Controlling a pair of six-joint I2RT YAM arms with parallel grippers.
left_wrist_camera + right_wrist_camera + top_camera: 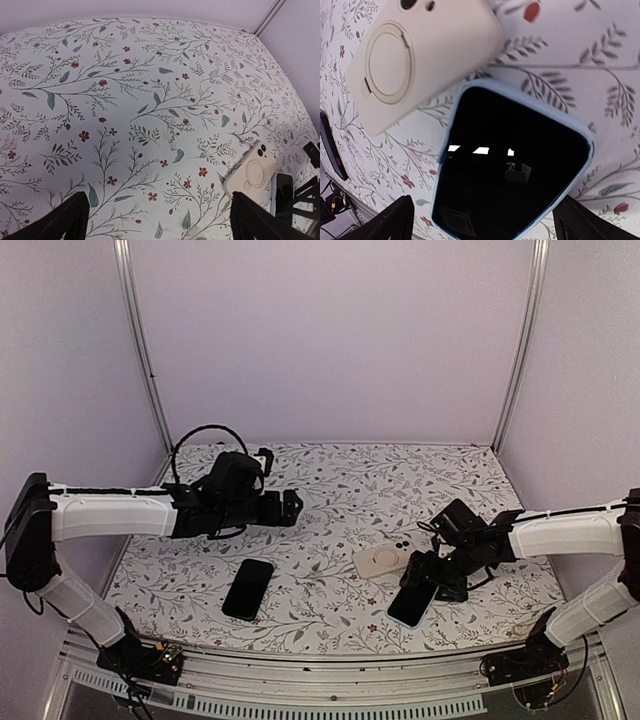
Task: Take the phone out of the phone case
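A phone (515, 170) with a dark screen lies face up in a light blue phone case (553, 114) on the floral tablecloth, at the front right in the top view (412, 604). My right gripper (495, 222) hovers just above it, open, its two fingers either side of the phone's near end and touching nothing. My left gripper (290, 508) hangs open over the cloth left of centre, far from the phone, with only flowered cloth between its fingers (65, 220).
A cream phone case (382, 560) with a ring on its back lies face down right beside the blue-cased phone; whether it holds a phone I cannot tell. A bare black phone (248, 588) lies at the front left. Walls and metal posts enclose the table.
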